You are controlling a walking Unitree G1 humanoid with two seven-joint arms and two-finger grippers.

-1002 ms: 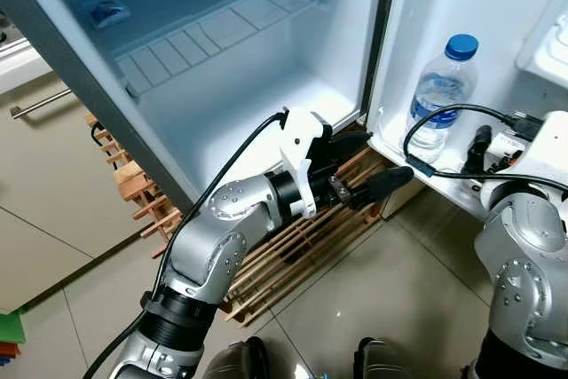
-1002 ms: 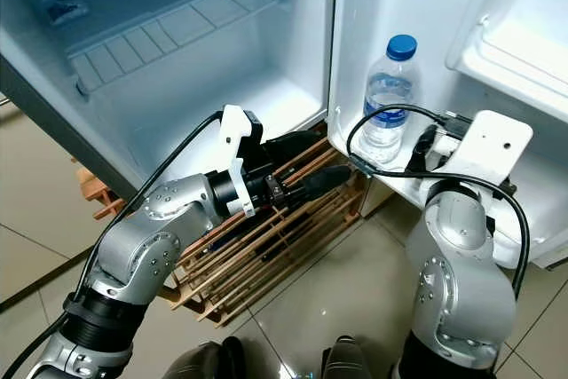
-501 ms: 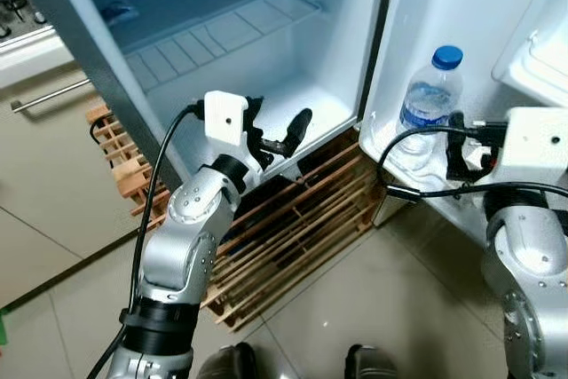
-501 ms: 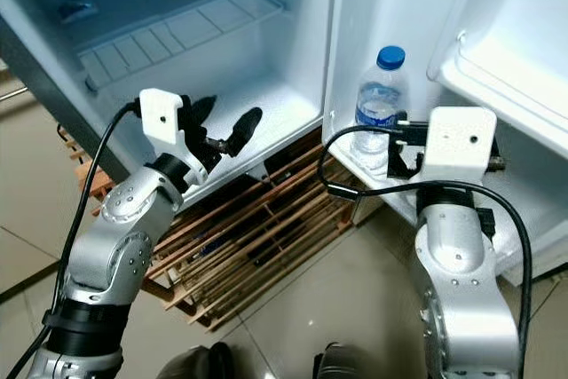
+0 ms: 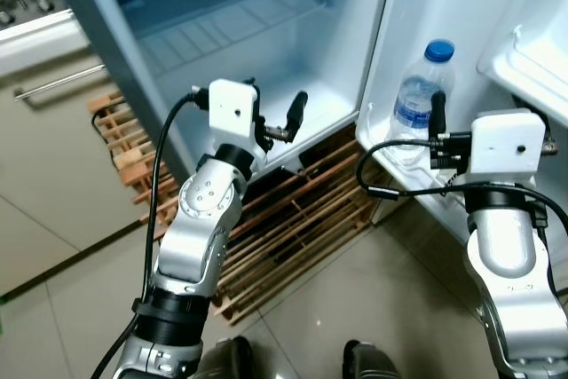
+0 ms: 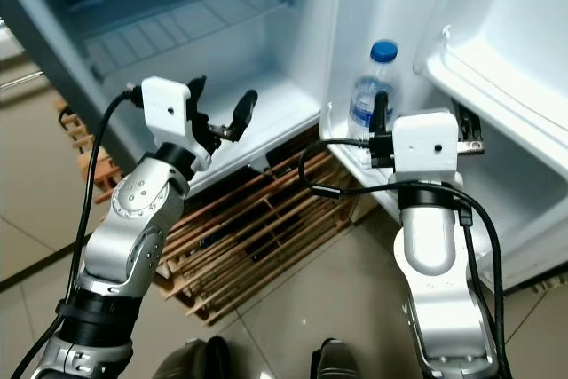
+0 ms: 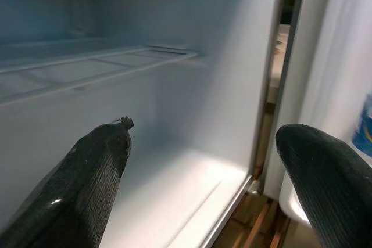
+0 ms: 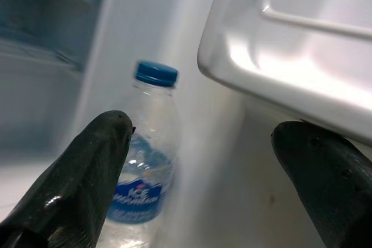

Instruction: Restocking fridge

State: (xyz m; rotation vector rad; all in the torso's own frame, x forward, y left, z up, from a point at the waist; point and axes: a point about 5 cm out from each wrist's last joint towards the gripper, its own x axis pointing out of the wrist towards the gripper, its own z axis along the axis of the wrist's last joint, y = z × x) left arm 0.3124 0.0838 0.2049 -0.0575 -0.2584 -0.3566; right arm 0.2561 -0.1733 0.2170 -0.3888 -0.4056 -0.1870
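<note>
A clear water bottle (image 5: 417, 99) with a blue cap and blue label stands on the lowest shelf (image 5: 383, 150) of the open fridge door. My right gripper (image 8: 203, 129) is held up just in front of it, open, and the bottle (image 8: 145, 161) shows beside one fingertip (image 8: 107, 137), untouched. My left gripper (image 5: 275, 106) is raised at the mouth of the fridge's lower compartment (image 7: 174, 196). It is open and holds nothing.
A wire shelf (image 5: 222, 19) spans the fridge interior above the white floor. An upper door shelf (image 8: 290, 68) juts out above the bottle. A wooden slatted rack (image 5: 293, 228) lies under the fridge. A beige cabinet (image 5: 53, 166) stands at left, and the floor (image 5: 390, 290) is tiled.
My left gripper has lifted from the wooden rack up to the fridge's lower opening. My right arm has risen and its gripper now faces the bottle. The camera has shifted too.
</note>
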